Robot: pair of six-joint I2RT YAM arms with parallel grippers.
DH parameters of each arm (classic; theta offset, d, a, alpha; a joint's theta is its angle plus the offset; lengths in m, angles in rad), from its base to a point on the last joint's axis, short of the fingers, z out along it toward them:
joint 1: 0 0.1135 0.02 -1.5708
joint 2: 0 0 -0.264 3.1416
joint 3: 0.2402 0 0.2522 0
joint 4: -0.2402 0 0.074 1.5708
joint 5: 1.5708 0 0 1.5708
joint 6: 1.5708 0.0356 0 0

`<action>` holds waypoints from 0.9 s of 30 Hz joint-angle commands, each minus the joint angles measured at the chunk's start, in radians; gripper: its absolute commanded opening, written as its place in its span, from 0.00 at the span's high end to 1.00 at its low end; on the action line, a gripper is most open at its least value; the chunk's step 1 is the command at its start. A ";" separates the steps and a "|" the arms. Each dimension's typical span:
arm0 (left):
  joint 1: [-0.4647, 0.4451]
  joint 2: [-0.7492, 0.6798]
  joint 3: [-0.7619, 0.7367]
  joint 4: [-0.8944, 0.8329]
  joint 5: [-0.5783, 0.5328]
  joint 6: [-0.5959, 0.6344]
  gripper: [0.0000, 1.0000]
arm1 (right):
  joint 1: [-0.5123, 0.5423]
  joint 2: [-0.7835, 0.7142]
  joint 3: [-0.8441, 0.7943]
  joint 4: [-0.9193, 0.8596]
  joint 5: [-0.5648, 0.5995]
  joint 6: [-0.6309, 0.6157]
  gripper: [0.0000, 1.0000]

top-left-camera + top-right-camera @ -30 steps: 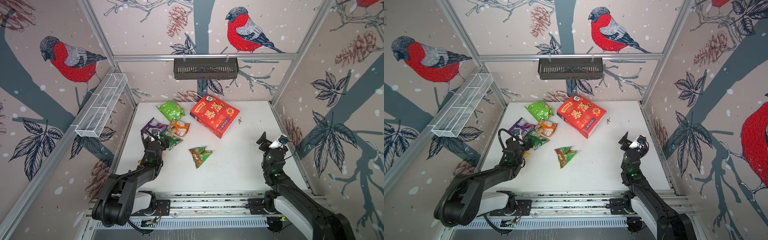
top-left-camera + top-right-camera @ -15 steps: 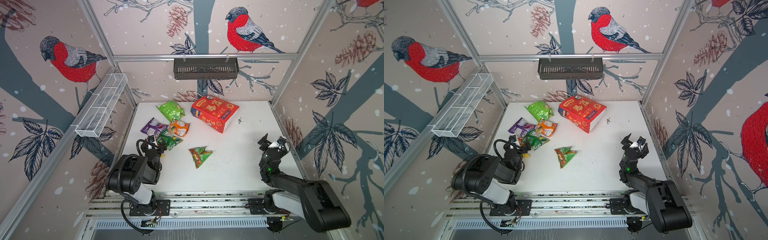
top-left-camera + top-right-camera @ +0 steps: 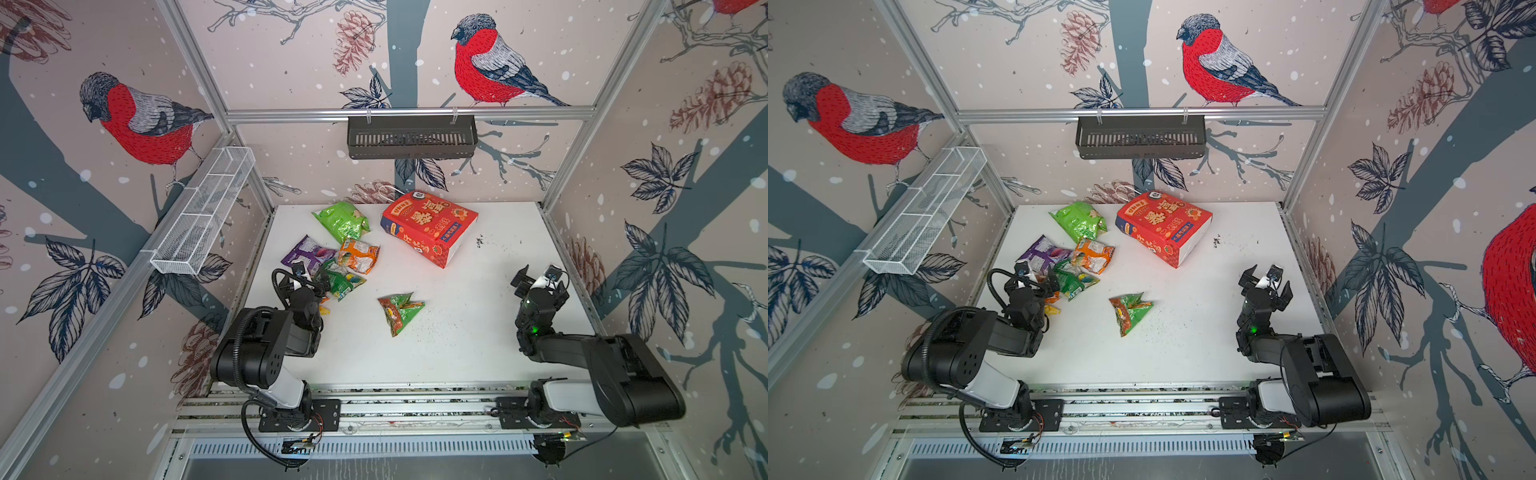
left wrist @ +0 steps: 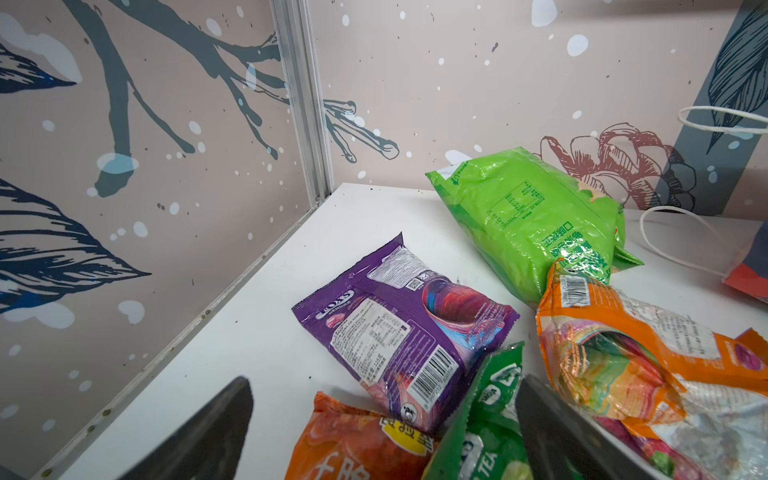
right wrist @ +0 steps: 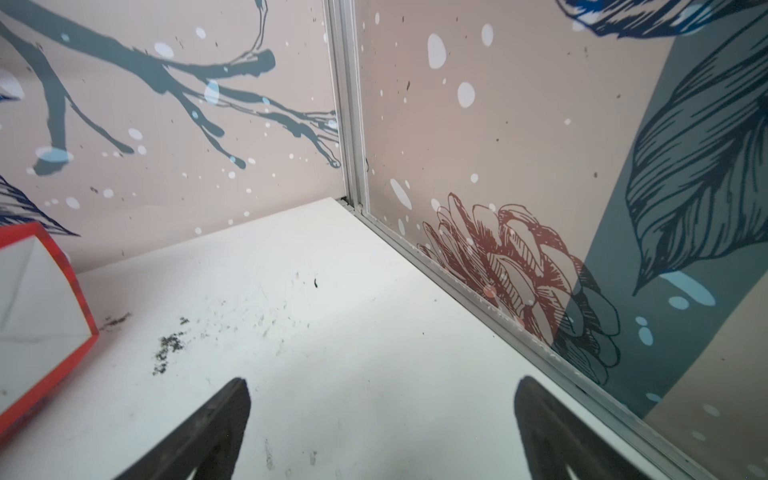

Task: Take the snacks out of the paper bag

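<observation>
1. At the tabletop's (image 3: 478, 332) far end, the red paper bag (image 3: 428, 226) lies on its side, gold Chinese characters (image 3: 424, 217) up, long axis slanting, cord handles (image 3: 386, 192) toward the back wall (image 3: 316, 174).
2. Snacks (image 3: 358, 255) lie outside it; one green packet (image 4: 486, 419) reads "TEA".
3. Left gripper (image 3: 306, 277) gapes over that cluster, holding nothing.
4. Right gripper (image 3: 540, 283) gapes empty near the right wall (image 3: 623, 249).
</observation>
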 commanded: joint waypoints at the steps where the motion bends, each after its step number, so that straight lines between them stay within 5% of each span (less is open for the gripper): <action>1: -0.003 -0.004 0.001 0.027 -0.018 -0.002 0.02 | -0.026 0.066 -0.007 0.146 -0.041 -0.004 0.00; 6: -0.003 -0.003 0.002 0.025 -0.015 -0.002 0.02 | -0.029 0.127 0.130 -0.054 -0.133 -0.033 0.00; 12: -0.003 -0.003 0.002 0.025 -0.015 -0.003 0.02 | -0.042 0.126 0.053 0.078 -0.237 -0.055 0.00; 15: -0.003 -0.003 0.003 0.025 -0.015 -0.002 0.02 | -0.036 0.185 -0.012 0.283 -0.230 -0.080 0.00; 18: -0.003 -0.003 0.002 0.025 -0.015 -0.002 0.02 | -0.042 0.146 0.031 0.129 -0.226 -0.048 0.00; 27: -0.001 0.002 0.012 0.009 -0.016 -0.004 0.02 | -0.051 0.167 0.015 0.196 -0.236 -0.051 0.00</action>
